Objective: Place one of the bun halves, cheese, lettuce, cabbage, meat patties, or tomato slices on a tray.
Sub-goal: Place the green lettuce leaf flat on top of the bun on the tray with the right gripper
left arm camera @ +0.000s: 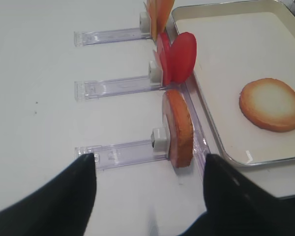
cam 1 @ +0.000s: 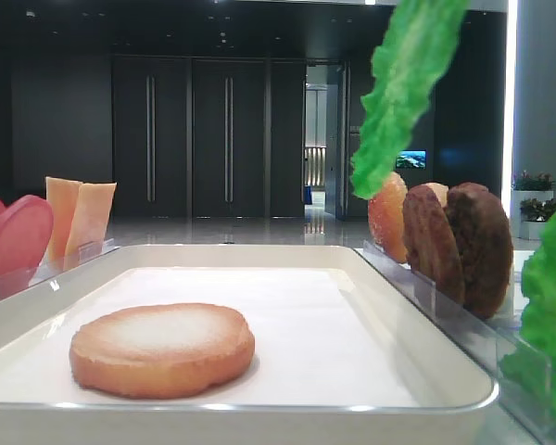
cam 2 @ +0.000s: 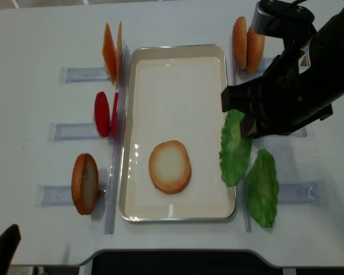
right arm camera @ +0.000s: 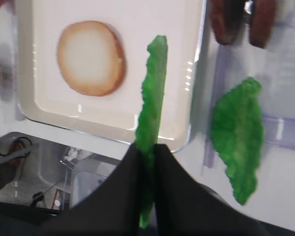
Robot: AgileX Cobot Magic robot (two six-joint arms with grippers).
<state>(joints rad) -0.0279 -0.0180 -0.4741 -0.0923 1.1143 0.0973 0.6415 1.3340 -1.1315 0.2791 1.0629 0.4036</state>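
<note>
My right gripper (right arm camera: pixel 147 147) is shut on a bright green lettuce leaf (right arm camera: pixel 155 93), held edge-on. The leaf (cam 2: pixel 235 146) hangs over the right rim of the white tray (cam 2: pixel 178 86). One golden bun half (cam 2: pixel 169 167) lies flat on the tray's liner. A second lettuce leaf (cam 2: pixel 262 186) rests in a clear holder right of the tray. My left gripper (left arm camera: pixel 150 160) stands open above the table, just in front of an upright bun half (left arm camera: pixel 179 128), touching nothing.
Clear holder rails line both sides of the tray. On the left stand cheese slices (cam 2: pixel 112 44) and tomato slices (cam 2: pixel 103 113). On the right stand two orange bun halves (cam 2: pixel 245 37) and dark meat patties (cam 1: pixel 468 246). The right arm covers the patties from above.
</note>
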